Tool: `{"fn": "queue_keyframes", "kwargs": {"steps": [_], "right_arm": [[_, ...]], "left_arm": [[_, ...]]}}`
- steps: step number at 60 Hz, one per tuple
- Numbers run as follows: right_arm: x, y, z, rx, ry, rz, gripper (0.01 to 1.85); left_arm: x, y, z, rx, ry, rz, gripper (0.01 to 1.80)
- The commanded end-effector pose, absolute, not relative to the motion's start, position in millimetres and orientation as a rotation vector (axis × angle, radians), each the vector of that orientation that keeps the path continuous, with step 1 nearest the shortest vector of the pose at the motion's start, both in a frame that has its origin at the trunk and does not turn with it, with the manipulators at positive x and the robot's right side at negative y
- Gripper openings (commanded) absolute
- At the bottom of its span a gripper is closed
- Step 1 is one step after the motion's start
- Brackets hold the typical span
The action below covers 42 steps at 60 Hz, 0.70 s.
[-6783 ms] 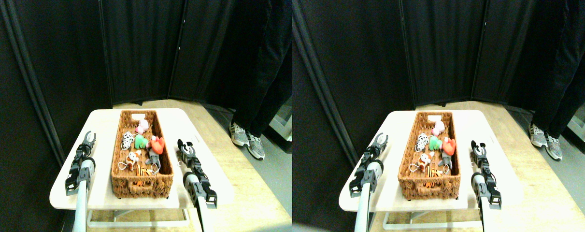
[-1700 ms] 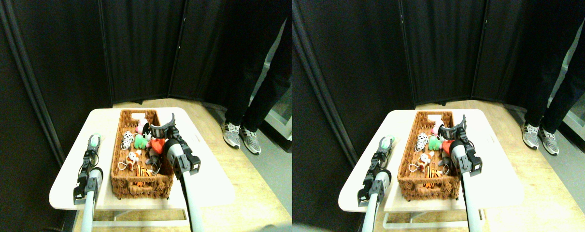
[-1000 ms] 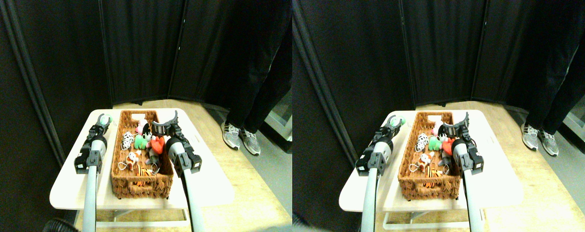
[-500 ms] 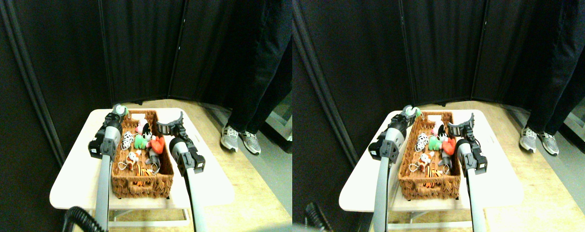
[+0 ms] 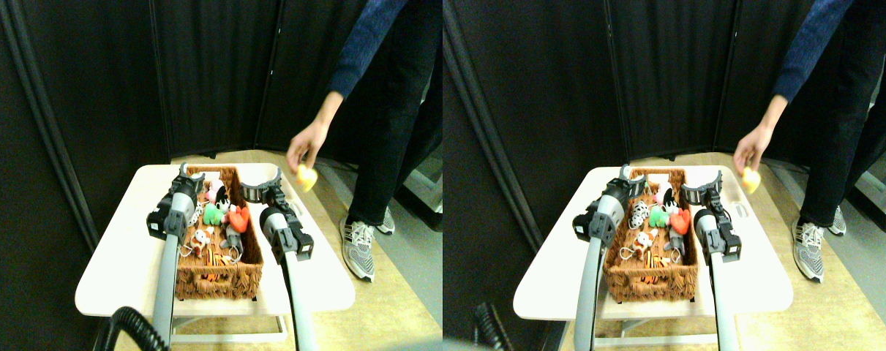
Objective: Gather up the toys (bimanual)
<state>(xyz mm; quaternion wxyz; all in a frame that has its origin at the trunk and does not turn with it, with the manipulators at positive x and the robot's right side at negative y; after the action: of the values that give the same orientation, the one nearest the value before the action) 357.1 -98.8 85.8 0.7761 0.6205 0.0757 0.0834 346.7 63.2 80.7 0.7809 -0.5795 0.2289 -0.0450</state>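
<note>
The toys lie in the brown woven basket [image 5: 216, 281]: a pink one [image 5: 214, 191], a green one [image 5: 212, 214], a red heart [image 5: 238, 218], a grey one [image 5: 230, 238], an orange-striped one [image 5: 212, 257] and a spotted one [image 5: 194, 213] partly behind my left arm. My left gripper [image 5: 189, 175] hangs open over the basket's far left corner, and I see nothing between its jaws. Over the basket's far right rim my right gripper [image 5: 261, 188] is spread wide open and empty. A person's hand [image 5: 303, 146] holds a yellow toy [image 5: 306, 178] above the table's far right corner.
The basket stands lengthwise on a small white table [image 5: 113, 270]. The person stands to the right of the table, one shoe [image 5: 360, 248] close to its edge. Black curtains close off the back. A black cable [image 5: 124, 325] loops at the bottom left.
My left gripper has swung right over the basket's far corner, and the pale green toy it carried no longer shows in it. A person's hand with a yellow toy has reached in.
</note>
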Motion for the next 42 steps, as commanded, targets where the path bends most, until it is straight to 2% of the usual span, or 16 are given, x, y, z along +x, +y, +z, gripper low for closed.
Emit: {"fn": "queue_keyframes", "kwargs": {"steps": [1,8,11,16,23,26,34,42], "right_arm": [[361.6,-101.4,90.0,1.303,0.134,0.212,0.96],[361.9,-101.4,89.9,1.330,0.141,0.207,0.92],[362.0,-101.5,89.8,1.341,0.141,0.204,0.91],[362.4,-102.3,89.5,1.341,0.131,0.200,0.89],[361.8,-106.1,88.6,1.352,0.110,0.171,0.98],[361.1,-110.1,87.0,1.354,0.093,0.154,0.98],[359.6,-119.7,82.3,1.334,0.087,0.144,0.92],[357.8,-132.0,75.4,1.323,0.076,0.110,0.92]], "left_arm": [[348.6,66.4,95.6,-1.253,0.463,-0.147,1.17],[346.9,71.6,95.4,-1.215,0.453,-0.134,1.31],[346.6,72.8,95.2,-1.216,0.451,-0.126,1.32],[346.2,76.0,95.1,-1.222,0.435,-0.120,1.21],[346.7,84.6,94.3,-1.177,0.342,-0.093,0.99],[348.7,94.9,92.9,-1.148,0.328,-0.100,0.80],[352.0,118.4,85.9,-1.114,0.317,-0.079,0.62],[354.5,151.3,69.6,-1.051,0.282,-0.069,0.34]]}}
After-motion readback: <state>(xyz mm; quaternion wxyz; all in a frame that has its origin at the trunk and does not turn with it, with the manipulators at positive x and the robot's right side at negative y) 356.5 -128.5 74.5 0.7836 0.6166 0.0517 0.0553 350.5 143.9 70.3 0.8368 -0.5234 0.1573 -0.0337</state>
